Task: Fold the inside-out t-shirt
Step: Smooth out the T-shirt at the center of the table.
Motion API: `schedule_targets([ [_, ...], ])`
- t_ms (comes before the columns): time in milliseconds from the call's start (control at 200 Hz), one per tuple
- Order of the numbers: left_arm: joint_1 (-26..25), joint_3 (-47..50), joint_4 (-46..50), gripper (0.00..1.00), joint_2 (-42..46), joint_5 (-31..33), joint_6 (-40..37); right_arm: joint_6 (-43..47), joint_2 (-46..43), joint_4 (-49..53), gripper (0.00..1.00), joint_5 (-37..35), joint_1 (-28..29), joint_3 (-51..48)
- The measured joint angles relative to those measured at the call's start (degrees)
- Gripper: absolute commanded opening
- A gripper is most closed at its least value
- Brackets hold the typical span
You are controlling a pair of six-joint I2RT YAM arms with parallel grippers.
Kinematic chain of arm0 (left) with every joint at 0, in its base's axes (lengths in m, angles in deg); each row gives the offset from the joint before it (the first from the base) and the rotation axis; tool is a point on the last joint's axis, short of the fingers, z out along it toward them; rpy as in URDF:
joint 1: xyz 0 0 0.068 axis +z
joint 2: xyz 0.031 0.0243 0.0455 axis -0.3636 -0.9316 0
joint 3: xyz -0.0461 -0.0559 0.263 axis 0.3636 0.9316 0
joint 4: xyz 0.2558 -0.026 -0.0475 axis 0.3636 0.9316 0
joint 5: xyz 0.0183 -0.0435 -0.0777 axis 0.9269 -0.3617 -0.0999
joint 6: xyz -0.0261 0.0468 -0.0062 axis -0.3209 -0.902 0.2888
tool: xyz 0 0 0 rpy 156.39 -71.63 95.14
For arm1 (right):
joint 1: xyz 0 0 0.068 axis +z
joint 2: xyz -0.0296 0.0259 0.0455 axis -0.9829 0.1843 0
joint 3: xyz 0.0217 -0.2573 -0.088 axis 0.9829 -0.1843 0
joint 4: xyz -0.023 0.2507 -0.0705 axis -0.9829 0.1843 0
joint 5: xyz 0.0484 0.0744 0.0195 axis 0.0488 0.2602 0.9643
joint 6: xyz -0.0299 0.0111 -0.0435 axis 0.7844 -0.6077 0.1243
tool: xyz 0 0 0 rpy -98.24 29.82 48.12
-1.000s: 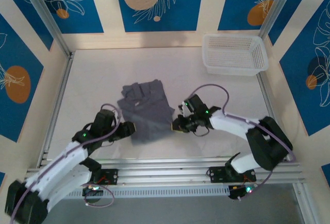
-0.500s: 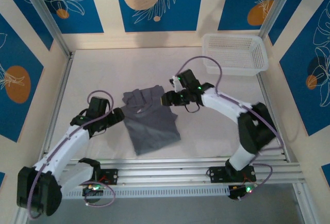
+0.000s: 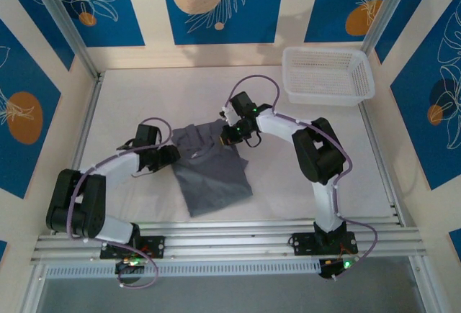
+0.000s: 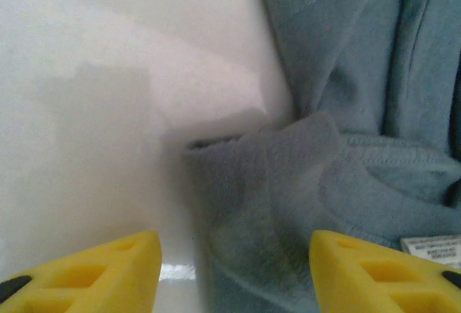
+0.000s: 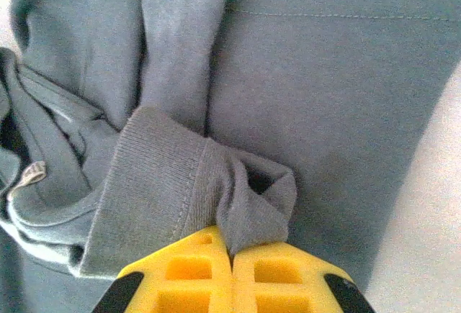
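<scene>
Near the middle of the tabletop (image 3: 144, 97) lies the grey t-shirt (image 3: 212, 173), partly folded, its far end bunched up between the two arms. The right pincer (image 5: 232, 259) is closed, its yellow fingers pressed together on a small pinch of ribbed cloth (cuff or hem, hard to tell). The left pincer (image 4: 230, 273) stands open at the shirt's left edge, with a thick fold lying loose between its fingers. A white basket (image 3: 328, 75) sits well apart in the far right corner.
</scene>
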Motion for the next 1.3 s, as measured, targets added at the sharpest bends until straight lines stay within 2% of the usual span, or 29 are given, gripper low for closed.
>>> schedule_targets([
  [145, 0.5, -2.1, -1.4, 0.43, -2.6, 0.2, -0.2, -0.8, -3.9, -1.3, 0.0, 2.3, -0.4, -4.2],
  [215, 0.7, -2.9, -2.3, 0.33, -3.8, 0.2, -0.4, -1.5, -6.4, -1.7, 0.0, 3.5, -0.5, -6.3],
  [255, 0.9, -3.2, -3.1, 0.22, -4.6, -0.1, -0.3, -1.9, -7.6, -2.2, 0.0, 4.2, -0.6, -7.2],
  [315, 1.0, -3.6, -3.9, 0.0, -6.0, -1.0, -0.5, -2.8, -9.3, -2.9, 0.0, 5.0, -0.7, -8.3],
  [500, 1.1, -3.9, -4.1, 0.0, -6.3, -4.3, -0.7, -5.0, -14.6, -4.4, 0.0, 6.3, -0.8, -11.7],
  [700, 1.1, -4.3, -1.9, 0.0, 7.6, -5.4, -0.3, -8.1, -24.3, -6.5, 0.0, 6.1, -1.9, -15.8],
  [790, 1.1, -7.4, -1.4, 0.0, 9.4, -3.5, -0.8, -9.6, -24.5, -8.0, 0.0, 6.4, -4.2, -14.3],
  [890, 1.1, -11.1, -2.5, 0.0, 6.3, -0.7, -1.5, -10.5, -20.8, -9.5, 0.0, 6.3, -6.3, -10.4],
  [1020, 1.1, -14.4, -5.8, 0.0, -3.1, 3.6, -1.8, -10.8, -11.9, -11.2, 0.01, 5.6, -6.8, -4.0],
  [1140, 1.2, -15.0, -8.8, 0.0, -11.2, 4.9, -2.6, -11.0, -3.0, -12.3, 0.05, 4.4, -6.9, 0.3],
  [1250, 1.2, -18.1, -10.7, 0.04, -17.4, 5.0, -3.9, -11.1, 4.8, -11.3, 0.07, 3.5, -7.2, 5.7],
  [1300, 1.2, -20.3, -11.2, 0.09, -19.3, 5.3, -4.7, -11.0, 8.0, -10.2, 0.11, 2.8, -7.4, 8.9],
])
